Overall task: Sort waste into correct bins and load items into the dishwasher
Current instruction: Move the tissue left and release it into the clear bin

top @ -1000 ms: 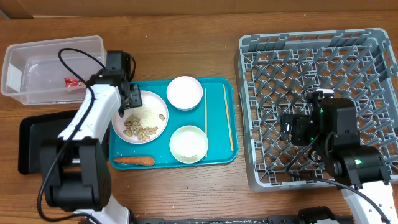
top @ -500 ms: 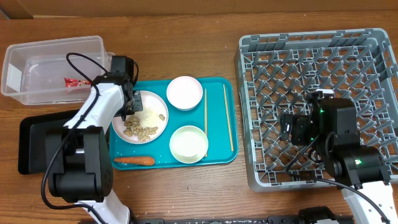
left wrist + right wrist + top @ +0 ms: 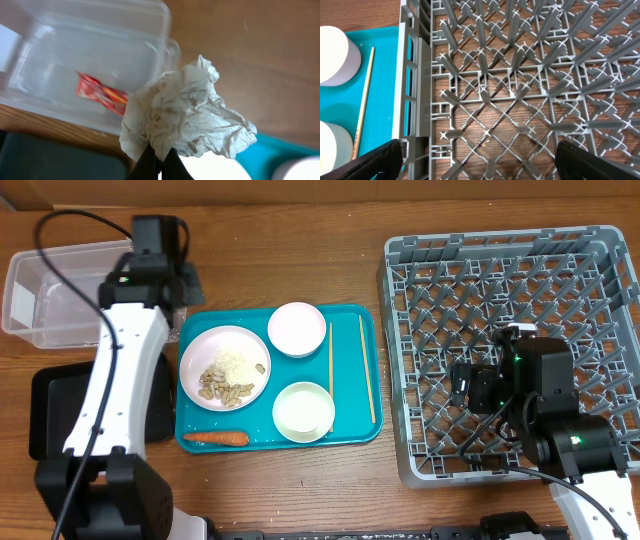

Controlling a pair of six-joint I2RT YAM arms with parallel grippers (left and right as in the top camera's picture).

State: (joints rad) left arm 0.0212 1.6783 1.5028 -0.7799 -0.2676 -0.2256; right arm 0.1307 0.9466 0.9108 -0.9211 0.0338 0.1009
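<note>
White paper ball [image 3: 185, 115], off the plate [image 3: 225, 367] since a second ago, is hanging pinched in the closed left hand [image 3: 160, 162] just beside the tub [image 3: 90, 45] already holding the wrapper [image 3: 100, 93], so a drop is likely nearing, while the right hand [image 3: 479, 162] is waiting open over the rack [image 3: 422, 85].

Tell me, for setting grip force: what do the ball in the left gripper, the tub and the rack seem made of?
The crumpled ball in the left gripper: thin matte white paper, by its sharp creases. The tub: clear glossy plastic, see-through walls with highlights. The dish rack: grey moulded plastic, matte, likely rigid lattice.
</note>
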